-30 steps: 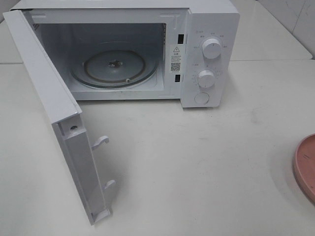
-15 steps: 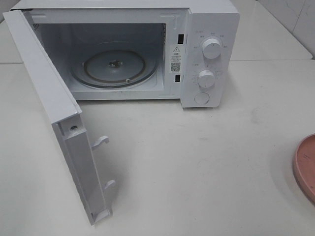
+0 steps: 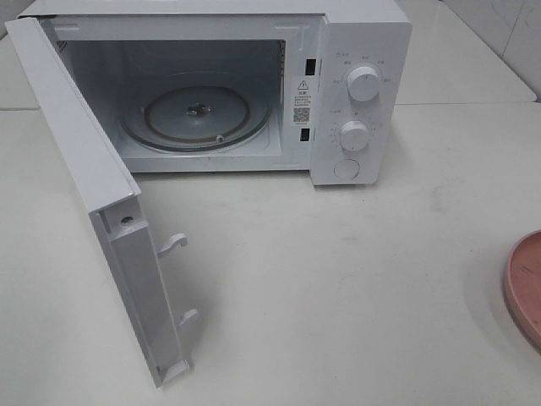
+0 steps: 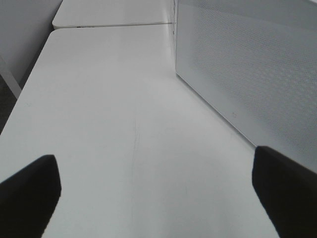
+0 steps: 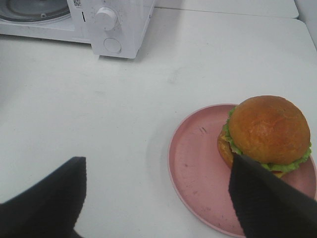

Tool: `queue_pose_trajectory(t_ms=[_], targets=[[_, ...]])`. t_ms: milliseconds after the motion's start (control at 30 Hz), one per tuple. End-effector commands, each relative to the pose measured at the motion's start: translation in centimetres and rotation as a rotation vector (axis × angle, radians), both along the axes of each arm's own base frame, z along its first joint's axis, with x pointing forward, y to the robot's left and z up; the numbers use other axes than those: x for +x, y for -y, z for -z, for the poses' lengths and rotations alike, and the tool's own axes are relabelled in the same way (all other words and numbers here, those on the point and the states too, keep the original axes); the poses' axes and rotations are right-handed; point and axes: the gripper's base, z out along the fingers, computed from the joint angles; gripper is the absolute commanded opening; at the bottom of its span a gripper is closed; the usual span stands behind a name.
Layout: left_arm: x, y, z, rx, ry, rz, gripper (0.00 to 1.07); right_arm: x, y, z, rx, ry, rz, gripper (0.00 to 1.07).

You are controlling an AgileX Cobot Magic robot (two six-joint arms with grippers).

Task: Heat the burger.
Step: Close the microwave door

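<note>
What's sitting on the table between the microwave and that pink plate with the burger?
Nothing: the right wrist view shows only bare white table between the microwave and the pink plate holding the burger.

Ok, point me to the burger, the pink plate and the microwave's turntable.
burger [image 5: 266, 130], right wrist view, on the top of the bun.
pink plate [image 5: 190, 163], right wrist view, on its bare surface beside the burger.
turntable [image 3: 169, 114], exterior high view, on the glass left of its hub.

Glossy-bunned burger [image 5: 267, 130] on matt pink plate [image 5: 193, 163].
</note>
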Motion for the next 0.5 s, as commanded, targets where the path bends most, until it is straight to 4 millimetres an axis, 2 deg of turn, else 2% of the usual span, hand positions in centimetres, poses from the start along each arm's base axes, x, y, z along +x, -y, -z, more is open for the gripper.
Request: queue_pose_trajectory(t_ms=[33,167,233,267,300,333,367,400,433,467,500], targets=[[-0.1,0.2,-1.0,-0.031,0.064,0.009,1.03,-0.4,0.1,-0.1,-0.006,0.038,0.002,0.76],[0.7,0.1,-1.7,-0.032,0.08,0.004,1.01,-0.4,0.1,-0.1,-0.006,0.038,0.002,0.76],[1.9,0.0,-2.0,-0.025,0.059,-0.002,0.95,-0.4,0.1,-0.1,-0.006,0.038,0.002,0.76],[1.9,0.0,-2.0,-0.025,0.059,-0.002,0.95,-0.4,0.1,-0.1,-0.006,0.038,0.002,0.76],[2.7,-0.1,-2.1,-0.027,0.04,-0.005,0.86,-0.4,0.1,-0.1,-0.003,0.038,0.003,0.76],[2.7,-0.1,-2.1,-0.027,0.04,-0.005,0.86,-0.4,0.1,-0.1,-0.003,0.038,0.003,0.76],[3.5,-0.1,-2.3,-0.029,0.027,-0.007,0.7,-0.4,0.1,-0.1,0.001,0.037,0.005,0.76],[4.0,-0.2,-2.3,-0.031,0.017,-0.008,0.6,-0.4,0.1,-0.1,0.002,0.037,0.005,0.76],[4.0,-0.2,-2.3,-0.031,0.017,-0.008,0.6,-0.4,0.1,-0.1,0.002,0.037,0.005,0.76],[4.8,-0.2,-2.3,-0.034,-0.003,-0.01,0.42,-0.4,0.1,-0.1,0.002,0.037,0.005,0.76],[5.2,-0.2,-2.3,-0.037,-0.016,-0.011,0.33,-0.4,0.1,-0.1,0.002,0.037,0.005,0.76]])
